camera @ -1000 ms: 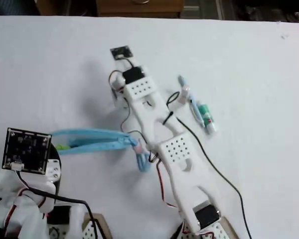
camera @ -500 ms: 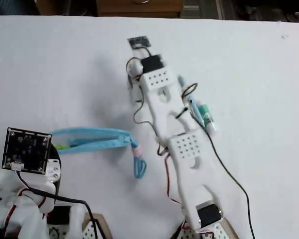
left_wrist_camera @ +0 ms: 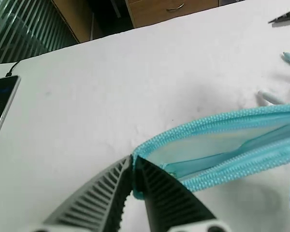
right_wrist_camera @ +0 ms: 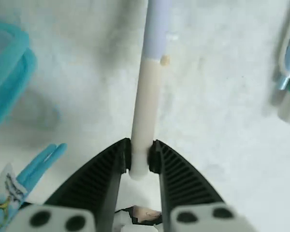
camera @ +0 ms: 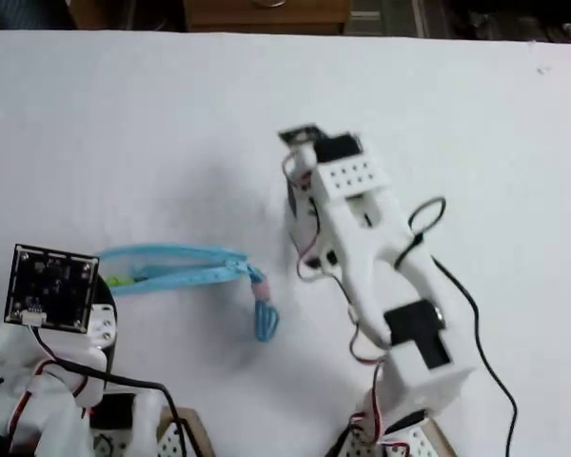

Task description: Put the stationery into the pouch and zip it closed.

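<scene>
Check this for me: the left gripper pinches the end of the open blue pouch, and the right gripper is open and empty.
One part is wrong. The right gripper is shut on a pen, as the right wrist view shows: its fingers clamp the pen's end. The left gripper does pinch the end of the open blue pouch.

White table; open blue pouch held upright, pens side by side, dark phone with cable attached.
</scene>
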`<state>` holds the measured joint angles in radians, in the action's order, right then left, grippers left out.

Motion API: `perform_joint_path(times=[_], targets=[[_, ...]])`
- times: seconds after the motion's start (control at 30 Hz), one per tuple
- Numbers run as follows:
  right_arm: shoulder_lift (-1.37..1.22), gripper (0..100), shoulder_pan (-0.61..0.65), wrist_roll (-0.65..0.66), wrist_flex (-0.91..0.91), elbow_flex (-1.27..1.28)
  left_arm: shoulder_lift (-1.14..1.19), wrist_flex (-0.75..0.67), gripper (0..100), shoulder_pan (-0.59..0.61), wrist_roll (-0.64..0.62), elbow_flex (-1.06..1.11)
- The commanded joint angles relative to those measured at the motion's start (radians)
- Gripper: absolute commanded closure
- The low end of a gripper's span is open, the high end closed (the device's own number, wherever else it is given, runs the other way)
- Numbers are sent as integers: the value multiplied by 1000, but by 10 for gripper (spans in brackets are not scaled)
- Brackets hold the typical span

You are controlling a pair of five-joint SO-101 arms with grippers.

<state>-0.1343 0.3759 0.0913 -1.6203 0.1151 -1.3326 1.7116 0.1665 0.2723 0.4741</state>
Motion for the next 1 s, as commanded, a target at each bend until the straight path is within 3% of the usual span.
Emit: perform_joint_path(times=[0.0, 0.13, 0.27, 0.33, 0.63, 0.97], targets=[[74, 957, 8, 66, 114, 224, 5, 18, 978, 5, -2, 31], [84, 739, 39, 81, 85, 278, 5, 20, 978, 5, -2, 29], [82, 533, 41, 75, 25, 157, 5, 21, 978, 5, -2, 29], [73, 540, 42, 64, -5, 51, 5, 21, 978, 5, -2, 29], [-165, 776, 65, -68, 79, -259, 5, 23, 978, 5, -2, 29], [-539, 784, 99, -78, 79, -493, 4, 23, 978, 5, 0, 29]])
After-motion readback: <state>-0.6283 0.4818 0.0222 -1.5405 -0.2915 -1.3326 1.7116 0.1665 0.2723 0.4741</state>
